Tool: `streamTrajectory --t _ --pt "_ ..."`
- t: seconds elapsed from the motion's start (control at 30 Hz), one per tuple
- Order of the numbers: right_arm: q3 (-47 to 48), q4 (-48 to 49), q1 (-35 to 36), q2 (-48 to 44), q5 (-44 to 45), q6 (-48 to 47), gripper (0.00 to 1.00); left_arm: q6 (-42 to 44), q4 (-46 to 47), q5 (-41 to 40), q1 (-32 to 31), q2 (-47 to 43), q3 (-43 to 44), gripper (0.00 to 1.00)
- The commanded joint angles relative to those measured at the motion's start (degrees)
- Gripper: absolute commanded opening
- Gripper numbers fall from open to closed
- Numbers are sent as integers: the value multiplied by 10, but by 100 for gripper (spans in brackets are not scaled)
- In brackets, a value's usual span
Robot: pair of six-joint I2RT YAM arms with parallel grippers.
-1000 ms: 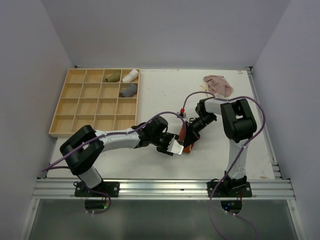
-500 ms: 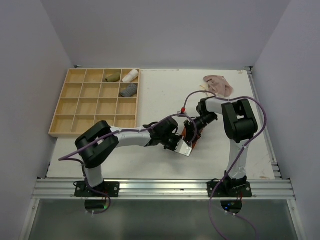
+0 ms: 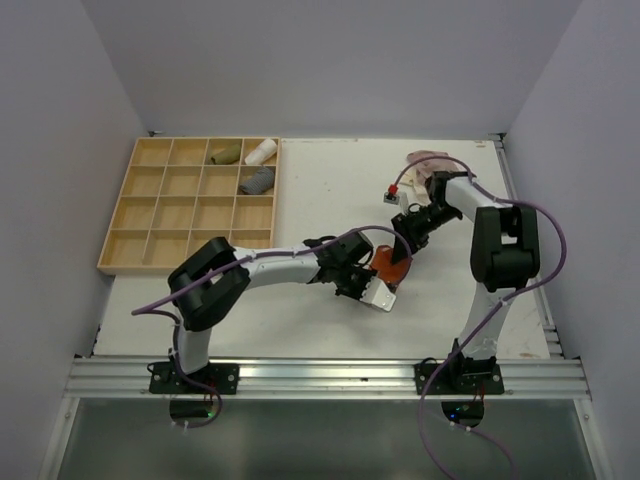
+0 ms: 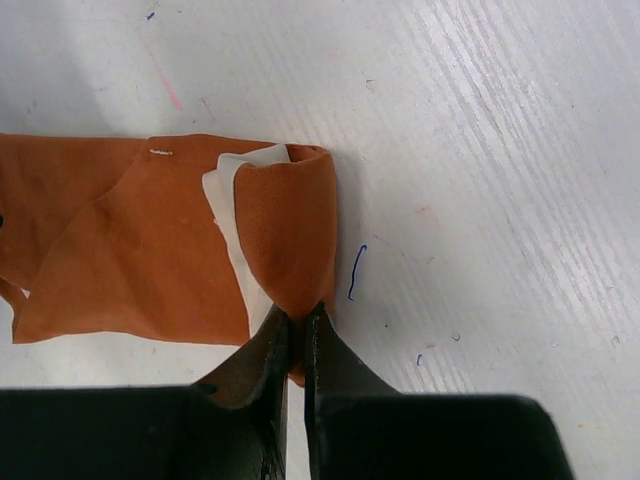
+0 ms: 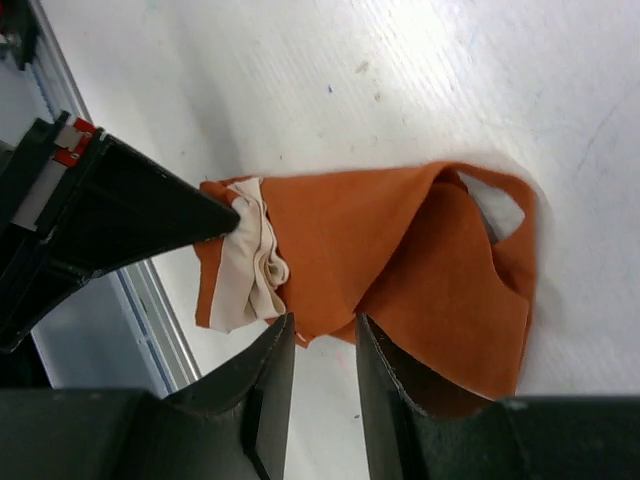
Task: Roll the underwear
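On the white desk (image 3: 320, 180), to the right of the wooden tray (image 3: 150, 213), the rust-orange underwear (image 4: 150, 240) is lying off the tray's near right corner with one end turned into a first fold. The pale beige-pink underwear (image 3: 437, 170) is sitting crumpled well to the tray's right. We are judging both thin, limp and quick to unroll, so we are gripping at the fold: the left fingers (image 4: 265, 365) are pinching it shut, while the right fingers (image 5: 265, 380) are standing partly apart, clamping nothing.
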Motion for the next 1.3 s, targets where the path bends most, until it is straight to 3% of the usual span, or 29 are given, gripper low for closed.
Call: streamTrajectory --t 0.0,0.3,0.5,0.6,0.8,1.03,1.27 --pt "-20 39 23 -23 86 109 34 -51 -119 -44 -4 27 -1 0" --pt "76 92 96 131 130 188 35 -119 -158 -107 9 -13 -44 0" --pt "275 75 133 230 105 204 36 -140 -184 -100 25 -5 -49 0" --pt "316 81 135 244 81 206 38 -138 -215 -86 40 33 -15 0" --pt "288 117 88 155 23 197 46 -127 -347 -8 75 149 134 0" --pt "285 91 -31 16 3 157 50 -133 -468 69 127 286 293 3" --pt "164 -27 -42 -119 18 -52 49 -126 -538 79 175 404 413 11"
